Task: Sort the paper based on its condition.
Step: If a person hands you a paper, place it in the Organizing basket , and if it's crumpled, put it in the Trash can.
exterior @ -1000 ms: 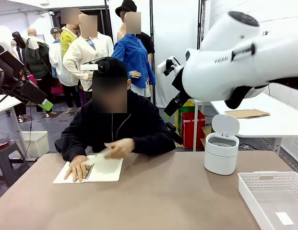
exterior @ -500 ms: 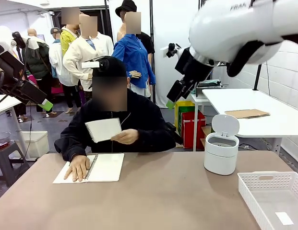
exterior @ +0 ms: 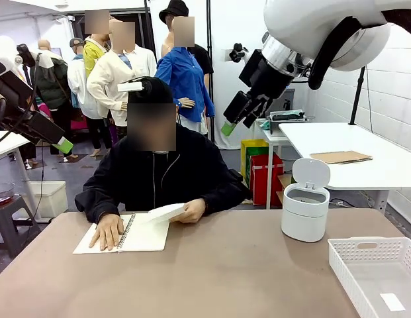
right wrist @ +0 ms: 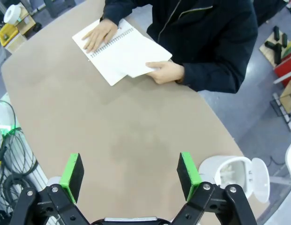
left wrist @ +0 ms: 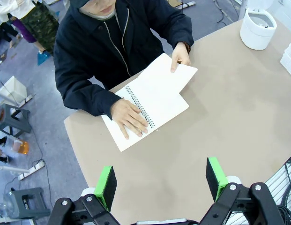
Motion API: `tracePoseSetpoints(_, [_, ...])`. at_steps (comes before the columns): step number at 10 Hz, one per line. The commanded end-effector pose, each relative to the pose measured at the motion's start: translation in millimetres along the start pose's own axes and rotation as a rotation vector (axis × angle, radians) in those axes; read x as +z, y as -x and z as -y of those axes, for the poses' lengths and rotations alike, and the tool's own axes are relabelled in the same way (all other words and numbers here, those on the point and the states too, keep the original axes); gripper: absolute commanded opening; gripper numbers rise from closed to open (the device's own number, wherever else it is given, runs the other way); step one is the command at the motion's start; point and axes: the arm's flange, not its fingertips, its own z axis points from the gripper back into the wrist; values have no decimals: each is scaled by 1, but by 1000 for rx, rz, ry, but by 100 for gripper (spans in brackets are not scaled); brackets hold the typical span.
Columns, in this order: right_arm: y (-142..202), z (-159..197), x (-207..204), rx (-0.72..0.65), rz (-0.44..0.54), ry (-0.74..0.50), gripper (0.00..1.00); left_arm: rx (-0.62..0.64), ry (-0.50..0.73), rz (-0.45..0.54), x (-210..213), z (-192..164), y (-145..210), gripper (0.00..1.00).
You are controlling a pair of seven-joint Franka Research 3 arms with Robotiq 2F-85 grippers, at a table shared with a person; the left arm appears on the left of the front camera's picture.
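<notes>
White paper [exterior: 164, 212], a flat sheet, is lying tilted over the notebook [exterior: 136, 233] at far left, a person's hand [exterior: 190, 211] gripping its edge. Above the table [exterior: 231, 271], the left gripper [left wrist: 159, 178] and right gripper [right wrist: 130, 168] are hanging spread, empty.

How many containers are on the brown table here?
2: a small white round bin with its lid up, far right, and a white perforated plastic tray at the near right corner.

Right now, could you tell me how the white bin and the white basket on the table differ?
The bin is round and tall; the basket is rectangular and low. The bin has a hinged lid, standing open; the basket has no lid. The bin's wall is solid; the basket's walls are perforated. Both are white and stand on the table's right side.
</notes>
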Motion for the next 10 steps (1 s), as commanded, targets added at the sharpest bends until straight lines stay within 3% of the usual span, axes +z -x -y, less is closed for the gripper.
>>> tracePoseSetpoints(1, [3,0,-2,72,57,-14,100,0,-1,0,0,0,0,100])
tracePoseSetpoints(10, [-3,-4,3,71,37,-2,100,0,-1,0,0,0,0,100])
